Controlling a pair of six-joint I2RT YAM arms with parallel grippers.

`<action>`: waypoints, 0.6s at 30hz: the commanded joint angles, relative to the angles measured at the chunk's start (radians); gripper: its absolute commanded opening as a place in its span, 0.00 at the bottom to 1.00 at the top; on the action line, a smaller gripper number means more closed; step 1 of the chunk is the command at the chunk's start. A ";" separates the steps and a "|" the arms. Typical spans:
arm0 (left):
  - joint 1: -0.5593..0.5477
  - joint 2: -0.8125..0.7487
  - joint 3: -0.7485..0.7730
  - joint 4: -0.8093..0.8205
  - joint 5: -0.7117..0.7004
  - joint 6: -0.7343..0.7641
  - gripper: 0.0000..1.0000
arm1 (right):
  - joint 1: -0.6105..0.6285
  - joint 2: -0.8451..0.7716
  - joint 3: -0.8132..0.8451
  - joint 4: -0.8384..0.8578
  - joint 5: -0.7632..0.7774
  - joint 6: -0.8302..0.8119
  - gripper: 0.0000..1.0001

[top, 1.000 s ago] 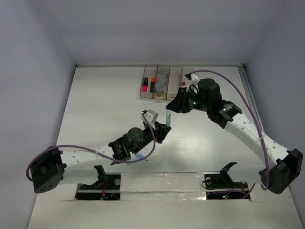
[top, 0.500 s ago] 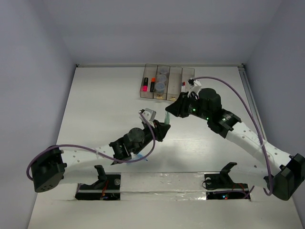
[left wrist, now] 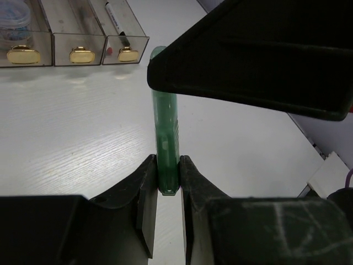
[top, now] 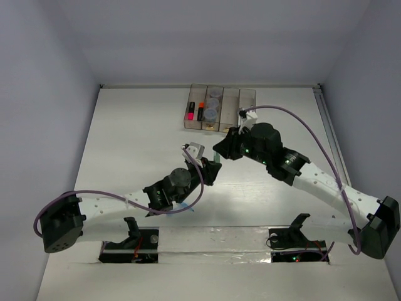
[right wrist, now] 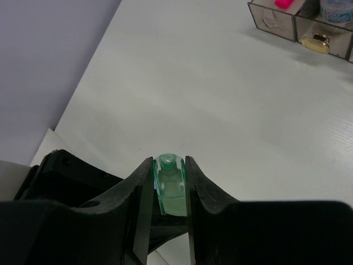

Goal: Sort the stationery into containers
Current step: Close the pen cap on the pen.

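A green translucent piece is held above the table between both grippers. My left gripper is shut on its lower end. My right gripper comes from above and is shut on its upper end. In the top view the left gripper and the right gripper meet at the table's middle. The row of four bins stands at the back. It holds a pink marker, an orange marker, clear jars and a pen.
A light-blue piece lies on the table under my left arm. The bins' gold knobs face the arms. The bins' left end shows at the right wrist view's top right. Grey walls close the table's left, back and right.
My right gripper has come down and toward the near left, still holding the top of the green piece. My left gripper has kept hold of the piece, nearly still.
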 commanded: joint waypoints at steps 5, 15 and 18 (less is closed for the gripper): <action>-0.007 -0.105 0.102 0.047 -0.044 0.036 0.00 | 0.143 -0.013 -0.145 0.036 0.195 0.001 0.00; 0.048 -0.190 0.156 0.021 -0.059 0.076 0.00 | 0.227 -0.007 -0.338 0.143 0.257 0.130 0.00; 0.132 -0.193 0.179 0.008 0.021 0.068 0.00 | 0.267 0.034 -0.393 0.186 0.258 0.188 0.00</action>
